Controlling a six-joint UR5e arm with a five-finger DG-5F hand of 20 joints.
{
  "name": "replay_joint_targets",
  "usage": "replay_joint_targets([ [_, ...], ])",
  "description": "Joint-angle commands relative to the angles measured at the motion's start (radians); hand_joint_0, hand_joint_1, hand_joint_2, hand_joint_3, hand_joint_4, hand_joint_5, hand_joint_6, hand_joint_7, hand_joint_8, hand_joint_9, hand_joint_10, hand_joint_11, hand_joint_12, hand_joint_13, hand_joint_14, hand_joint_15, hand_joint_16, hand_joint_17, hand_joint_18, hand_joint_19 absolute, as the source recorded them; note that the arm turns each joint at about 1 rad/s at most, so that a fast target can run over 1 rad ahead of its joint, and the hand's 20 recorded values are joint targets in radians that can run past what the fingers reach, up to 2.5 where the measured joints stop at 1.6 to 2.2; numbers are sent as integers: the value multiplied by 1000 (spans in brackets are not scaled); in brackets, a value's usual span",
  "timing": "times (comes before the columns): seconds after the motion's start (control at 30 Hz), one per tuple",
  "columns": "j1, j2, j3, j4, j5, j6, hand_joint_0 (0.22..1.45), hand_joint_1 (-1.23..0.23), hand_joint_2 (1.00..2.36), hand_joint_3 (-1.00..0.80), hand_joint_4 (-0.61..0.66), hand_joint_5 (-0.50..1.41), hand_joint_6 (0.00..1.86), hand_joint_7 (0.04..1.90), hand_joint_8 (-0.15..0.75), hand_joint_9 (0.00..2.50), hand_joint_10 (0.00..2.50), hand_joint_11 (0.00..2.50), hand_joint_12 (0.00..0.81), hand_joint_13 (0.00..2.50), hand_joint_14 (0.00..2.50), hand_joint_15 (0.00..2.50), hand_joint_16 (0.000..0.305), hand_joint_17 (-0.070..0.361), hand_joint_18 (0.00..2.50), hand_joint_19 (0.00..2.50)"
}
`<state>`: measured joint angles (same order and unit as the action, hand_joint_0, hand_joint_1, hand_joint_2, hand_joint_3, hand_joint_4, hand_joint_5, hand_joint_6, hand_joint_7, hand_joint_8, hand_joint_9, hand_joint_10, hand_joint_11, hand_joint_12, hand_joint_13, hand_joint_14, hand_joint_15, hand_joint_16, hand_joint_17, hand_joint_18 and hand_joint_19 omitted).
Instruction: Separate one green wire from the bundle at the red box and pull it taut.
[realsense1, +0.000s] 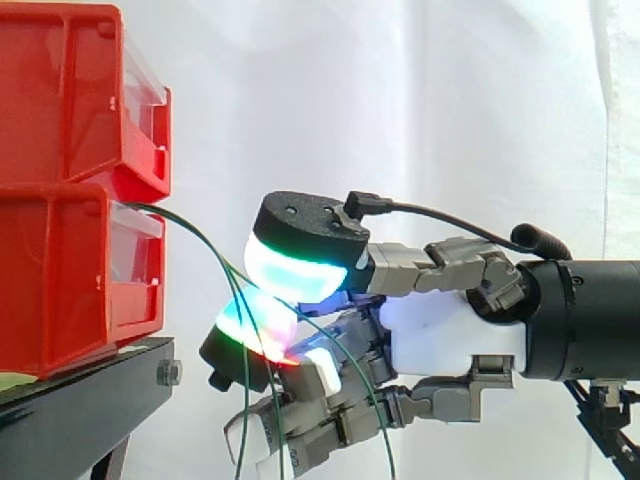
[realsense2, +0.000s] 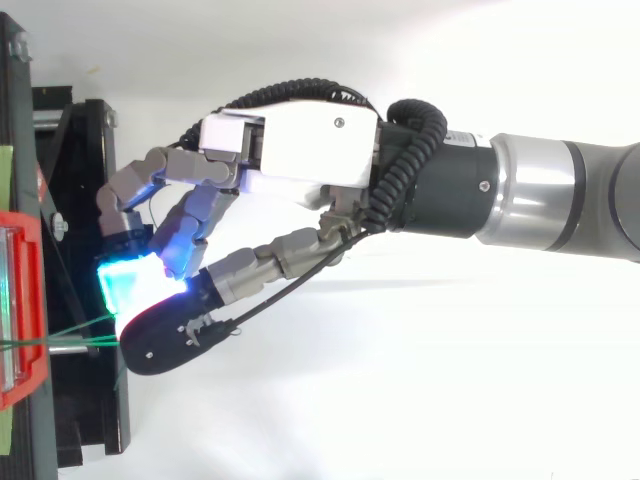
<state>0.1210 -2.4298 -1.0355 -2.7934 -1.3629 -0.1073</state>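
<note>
- Where it leaves the front of the stacked red bins (realsense1: 60, 280), at the seam between the upper and the lower one, the green wire (realsense1: 200, 238) arcs right and downward, away from the bins.
- It runs into the narrow gap between two glowing pads: an upper pad (realsense1: 295, 268) lit cyan and a lower pad (realsense1: 255, 325) lit green and red.
- The two pads are pressed together on the green wire (how many strands they catch cannot be told).
- In the top view, thin green lines run almost straight from the bin's edge at the left across to the pads.
- Below the pads, loose green strands (realsense1: 384, 425) hang down across the lower fingers and pass out at the bottom edge.
- The hand (realsense1: 450, 335) comes in from the right with its fingers curled. Its palm is about level with the lower bin. The pads are near the bins but apart from them.
- The bins stand one on the other at the left, on a black stand (realsense1: 90, 390).
- A white curtain (realsense1: 420, 100) hangs on the far side.
</note>
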Motion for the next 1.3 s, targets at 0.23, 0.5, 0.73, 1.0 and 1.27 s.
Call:
replay_joint_targets([
  [0.23,0,0,0,-34,2,3,614,-725,1021,-232,151,-191,886,1221,319,1105,24,846,327,896,16,436,43,97,691,441],
  [0.5,5,0,0,-38,2,3,579,-577,1007,-423,200,-179,854,1163,322,1137,24,823,334,913,17,447,44,100,689,443],
  [0.73,6,0,0,-37,2,3,524,-697,1000,-500,217,-176,838,1196,339,1164,23,852,337,950,18,467,47,106,714,436],
  [1.0,5,0,0,-38,2,3,644,-803,1002,-472,191,-182,845,1242,314,1140,25,862,321,939,17,461,43,98,697,426],
  [1.27,6,0,0,-38,2,3,623,-753,1021,-211,103,-191,879,1278,314,1126,25,870,321,940,17,469,44,98,711,447],
])
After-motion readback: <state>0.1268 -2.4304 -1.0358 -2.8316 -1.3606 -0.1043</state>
